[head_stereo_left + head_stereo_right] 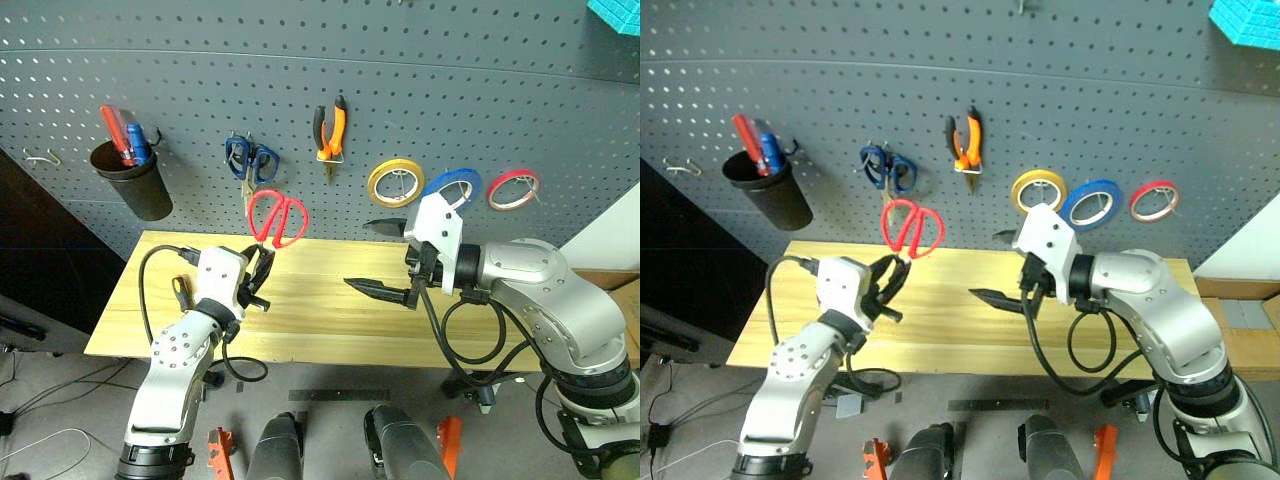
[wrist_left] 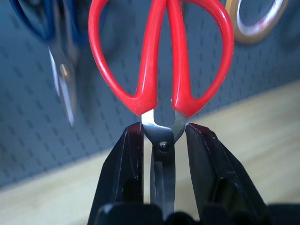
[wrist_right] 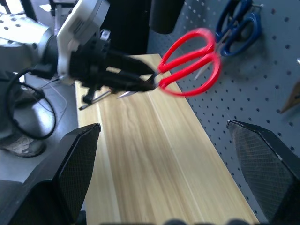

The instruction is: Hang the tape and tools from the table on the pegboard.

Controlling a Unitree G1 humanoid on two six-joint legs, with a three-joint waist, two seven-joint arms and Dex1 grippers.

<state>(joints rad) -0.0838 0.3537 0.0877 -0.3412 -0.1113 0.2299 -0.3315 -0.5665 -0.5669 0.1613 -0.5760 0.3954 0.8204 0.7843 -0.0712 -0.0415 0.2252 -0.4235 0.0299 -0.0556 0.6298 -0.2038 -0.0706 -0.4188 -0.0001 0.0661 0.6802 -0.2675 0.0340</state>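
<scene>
Left tool (image 1: 260, 272) pinching red scissors (image 1: 277, 219) at the pivot, blades down between its fingers, loops up before the pegboard (image 1: 330, 70), above the counter (image 1: 320, 310). Right tool (image 1: 385, 258) spread wide, empty. Stiff, light, slick steel; likely steadier gripped at the pivot, loops free for a hook.

Grey floor (image 1: 60, 400) with loose cables lies below the desk (image 1: 330, 320); a white wall (image 1: 610, 240) stands to its right.

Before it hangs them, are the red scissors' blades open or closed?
Closed: the red scissors show handles together, blades pinched between the left gripper's fingers.
</scene>
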